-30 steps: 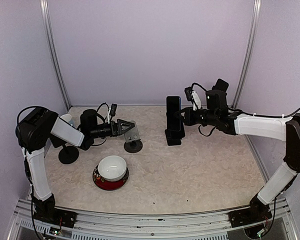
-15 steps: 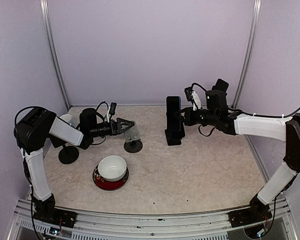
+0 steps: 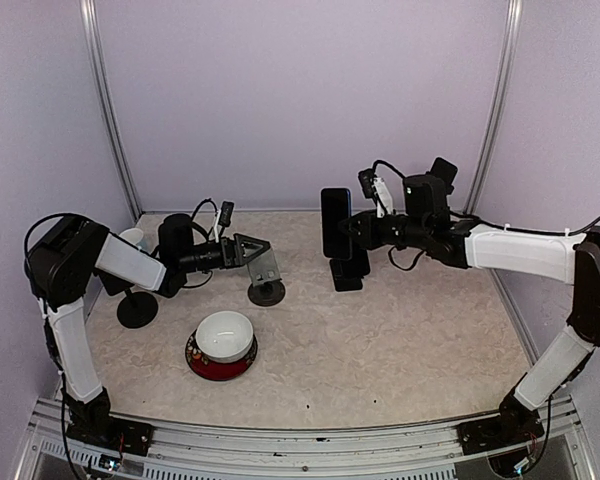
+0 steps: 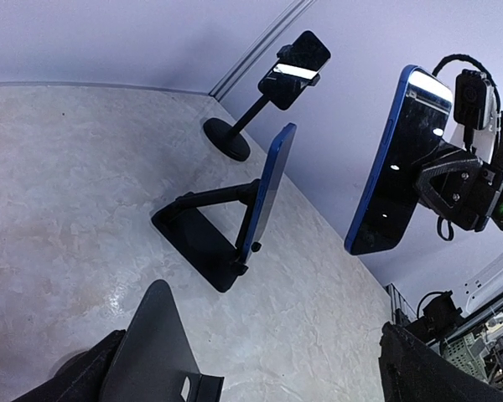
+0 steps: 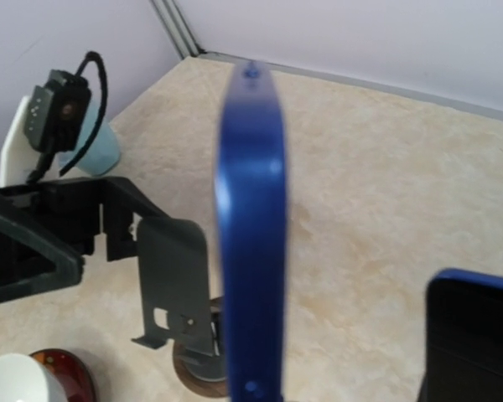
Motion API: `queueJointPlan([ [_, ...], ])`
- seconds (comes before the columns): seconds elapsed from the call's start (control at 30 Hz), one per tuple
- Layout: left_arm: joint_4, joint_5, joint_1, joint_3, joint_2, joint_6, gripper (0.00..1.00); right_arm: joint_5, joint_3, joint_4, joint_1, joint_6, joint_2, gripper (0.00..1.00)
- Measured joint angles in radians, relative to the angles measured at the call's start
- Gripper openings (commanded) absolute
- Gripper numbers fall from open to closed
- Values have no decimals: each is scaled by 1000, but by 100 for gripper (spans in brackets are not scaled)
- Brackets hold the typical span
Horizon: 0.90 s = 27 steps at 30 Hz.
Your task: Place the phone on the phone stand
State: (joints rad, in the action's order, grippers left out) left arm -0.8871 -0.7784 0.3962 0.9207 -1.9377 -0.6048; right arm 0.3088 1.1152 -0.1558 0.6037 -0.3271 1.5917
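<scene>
Nearest, lower left of centre in the top view, a white bowl [image 3: 225, 333] sat on a red saucer [image 3: 220, 368]. Beyond it my left gripper [image 3: 252, 257] stood with jaws fully apart, holding nothing, its tips just beside the grey phone stand [image 3: 267, 272]. Farther back, upper centre, my right gripper [image 3: 352, 232] was clamped on the phone [image 3: 332, 222]. The phone was upright and clear of the table [image 3: 400, 340], above a black stand [image 3: 348, 280] carrying a second phone [image 4: 268, 188].

Right gripper [image 3: 352, 232] clasping an upright phone [image 3: 332, 222] above a black stand [image 3: 347, 278]; left gripper [image 3: 252, 250], jaws spread, at the grey phone stand [image 3: 268, 272].
</scene>
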Motion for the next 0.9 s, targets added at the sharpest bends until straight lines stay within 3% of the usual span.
queueJointPlan([
  [0.47, 36, 60, 3, -36, 61, 33, 99, 34, 121, 34, 81, 74, 38, 0],
  [0.9, 204, 240, 5, -68, 168, 123, 99, 135, 263, 57, 114, 125, 201, 0],
])
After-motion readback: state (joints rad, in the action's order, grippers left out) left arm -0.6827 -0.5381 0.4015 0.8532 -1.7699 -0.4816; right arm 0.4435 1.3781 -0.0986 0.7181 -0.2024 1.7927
